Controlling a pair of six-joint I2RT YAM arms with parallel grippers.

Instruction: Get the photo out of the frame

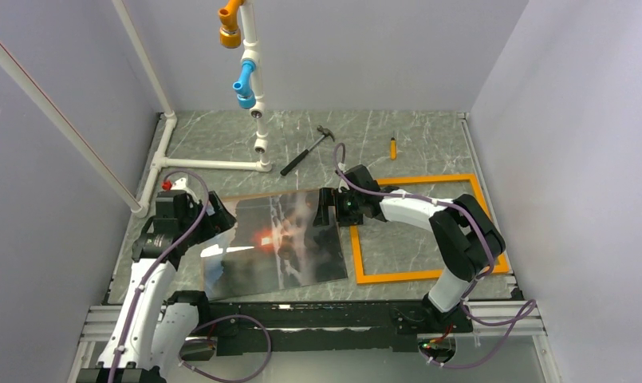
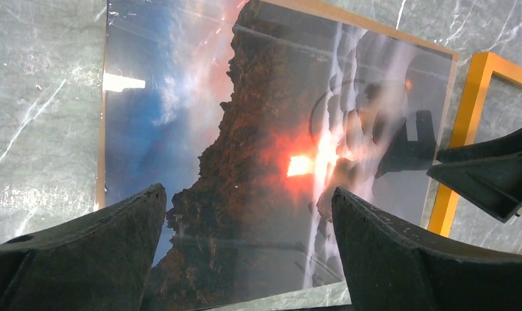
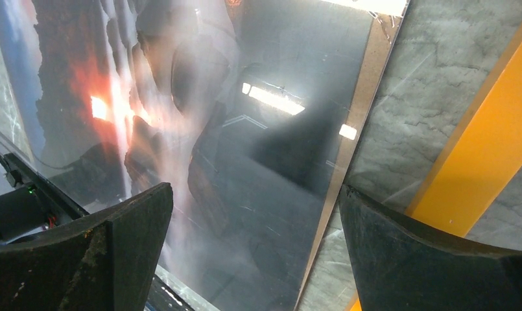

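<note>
Top external: photo (image 1: 281, 243) beside frame (image 1: 413, 276); left end effector (image 2: 248, 194) and right end effector (image 3: 255, 191) released.

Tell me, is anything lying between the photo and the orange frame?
Only bare tabletop separates photo and frame, seen in the right wrist view.

Left hand (image 2: 248, 193), right hand (image 3: 255, 189) spread wide, seemingly empty.

Hammer (image 1: 308, 151) and pipes (image 1: 214, 163) lie beyond the photo (image 1: 277, 239).
</note>
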